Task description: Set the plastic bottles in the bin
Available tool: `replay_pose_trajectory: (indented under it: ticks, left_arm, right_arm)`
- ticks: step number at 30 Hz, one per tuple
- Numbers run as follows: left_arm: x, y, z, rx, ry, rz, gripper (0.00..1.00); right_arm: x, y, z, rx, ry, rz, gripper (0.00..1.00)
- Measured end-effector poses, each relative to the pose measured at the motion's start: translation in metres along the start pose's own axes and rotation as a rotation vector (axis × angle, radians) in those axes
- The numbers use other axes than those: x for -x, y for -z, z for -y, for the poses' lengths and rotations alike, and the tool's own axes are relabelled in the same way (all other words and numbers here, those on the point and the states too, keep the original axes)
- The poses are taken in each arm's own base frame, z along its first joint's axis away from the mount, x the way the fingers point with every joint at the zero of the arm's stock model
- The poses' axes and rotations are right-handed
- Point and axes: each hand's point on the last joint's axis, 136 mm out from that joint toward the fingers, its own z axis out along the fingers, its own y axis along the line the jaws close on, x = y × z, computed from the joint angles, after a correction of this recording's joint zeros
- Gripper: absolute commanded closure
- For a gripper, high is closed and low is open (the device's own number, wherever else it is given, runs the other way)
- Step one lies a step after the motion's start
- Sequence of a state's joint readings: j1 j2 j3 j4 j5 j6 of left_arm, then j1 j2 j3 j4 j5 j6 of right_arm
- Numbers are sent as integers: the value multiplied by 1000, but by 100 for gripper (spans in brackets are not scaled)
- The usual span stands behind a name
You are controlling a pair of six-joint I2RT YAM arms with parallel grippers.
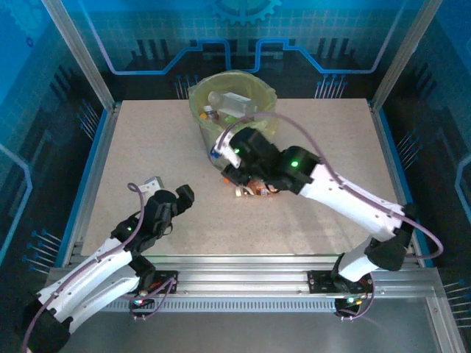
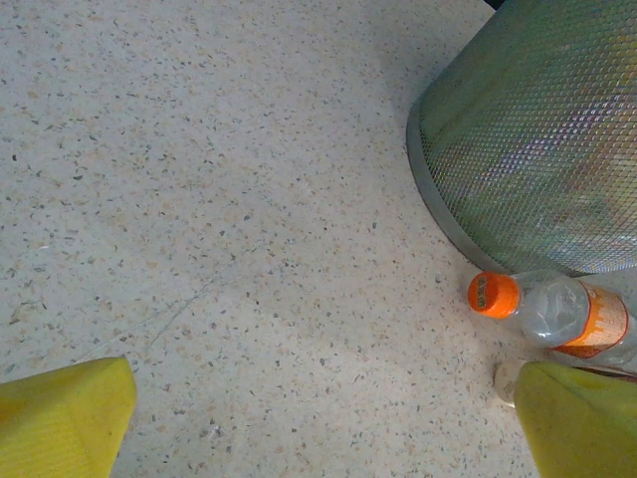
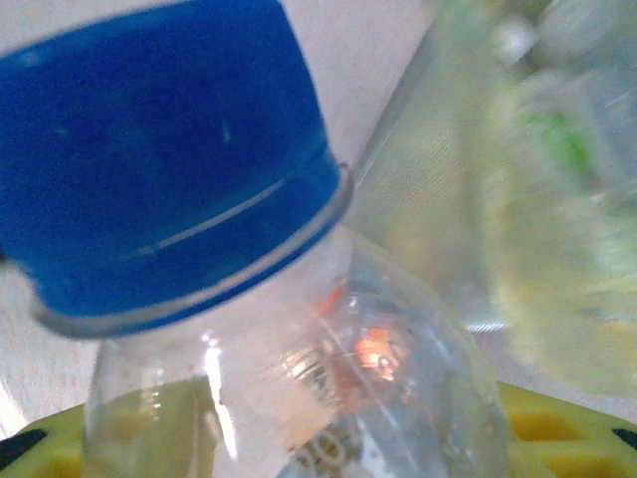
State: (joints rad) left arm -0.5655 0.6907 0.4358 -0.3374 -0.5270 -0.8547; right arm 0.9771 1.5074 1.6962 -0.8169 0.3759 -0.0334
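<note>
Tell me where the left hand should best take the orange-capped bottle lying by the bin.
Probably the clear body of the orange-capped bottle, between cap and label, from above. It lies on its side on the table, with the bin close beside it, so a sideways approach looks blocked.

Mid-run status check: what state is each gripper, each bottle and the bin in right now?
left gripper: open, empty, over the table.
right gripper: shut on the blue-capped bottle, beside the bin.
blue-capped bottle: capped, gripped, not yet in the bin.
orange-capped bottle: capped, lying on its side on the table by the bin's base.
bin: upright, lined, several bottles already inside.
</note>
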Motion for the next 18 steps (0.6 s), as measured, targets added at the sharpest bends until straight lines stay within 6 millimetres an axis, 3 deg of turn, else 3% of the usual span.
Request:
replay_pose_trajectory:
  ticks: [3, 6, 10, 14, 18]
  left_arm:
    - [-2, -2, 0, 9, -21, -6, 1]
    - [-3, -5, 1, 15, -37, -16, 1]
    - [0, -7, 10, -1, -49, -18, 1]
    - [2, -9, 19, -20, -51, -22, 1]
    - [4, -9, 26, -37, -63, -25, 1]
  right_arm:
    - [37, 32, 30, -16, -99, 159, 56]
    - [62, 56, 63, -25, -199, 294, 56]
    - [87, 72, 99, -22, -309, 433, 55]
    - [114, 75, 115, 28, -366, 532, 55]
    - [148, 68, 113, 110, -376, 605, 55]
